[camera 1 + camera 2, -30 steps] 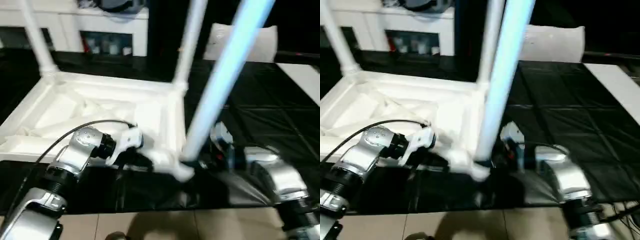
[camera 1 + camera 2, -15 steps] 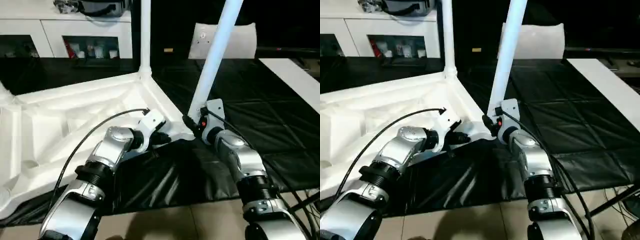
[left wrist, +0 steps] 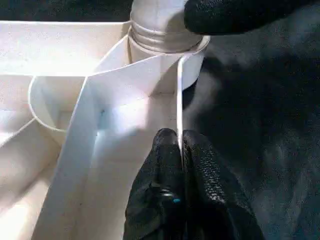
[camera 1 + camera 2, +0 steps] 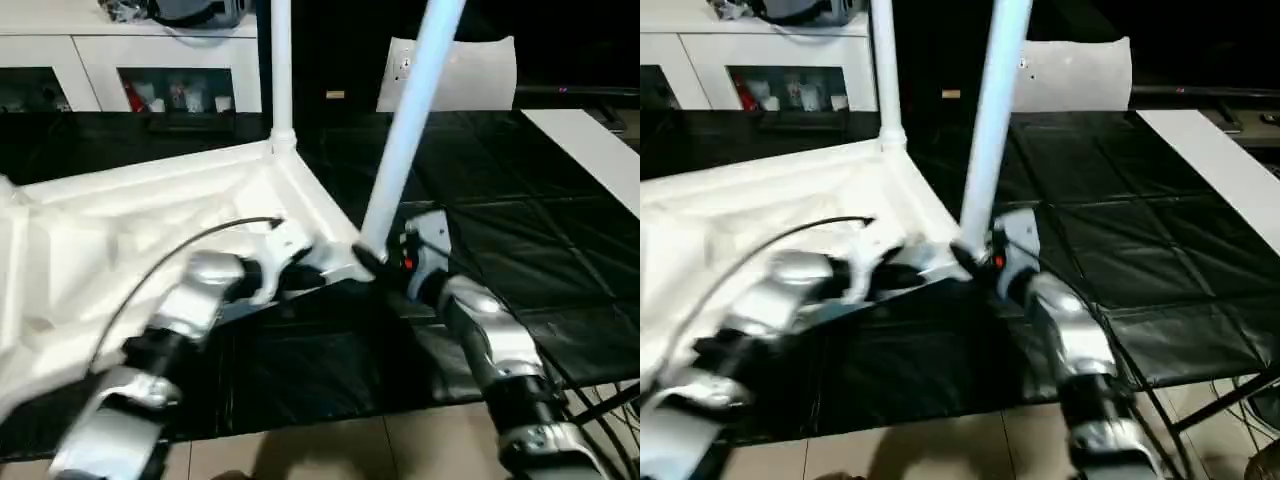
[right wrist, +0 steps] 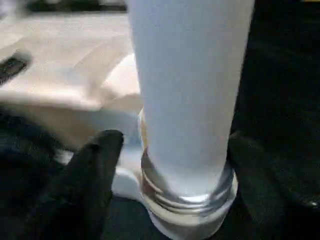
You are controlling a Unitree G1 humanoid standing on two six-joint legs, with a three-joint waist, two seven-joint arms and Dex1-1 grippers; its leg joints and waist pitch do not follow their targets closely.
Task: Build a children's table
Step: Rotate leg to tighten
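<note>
Here the white top (image 4: 130, 215) lies upside down on the black mat (image 4: 520, 240), ribs facing up. Far back stands the cabinet (image 4: 120, 70). One leg (image 4: 281, 70) stands straight up in the far corner hole.

The left claw (image 3: 181, 150) has its two black fingers pressed together on the thin side wall of the top, pinching it just beside the near corner hole (image 3: 192, 65). That wall looks thin and stiff, so it is a good place to hold the top steady.

To the right, a second leg (image 4: 405, 140) leans in that near corner hole. Its ring end sits in the hole but looks not all the way in. The right claw (image 5: 170, 165) has its fingers spread around the bottom of this leg, one on each side, and I cannot tell if they touch it.

The leg is likely light, hard and smooth, so it could slip. Holding it low, near the ring, seems best.

The chair back is far back on the right.
</note>
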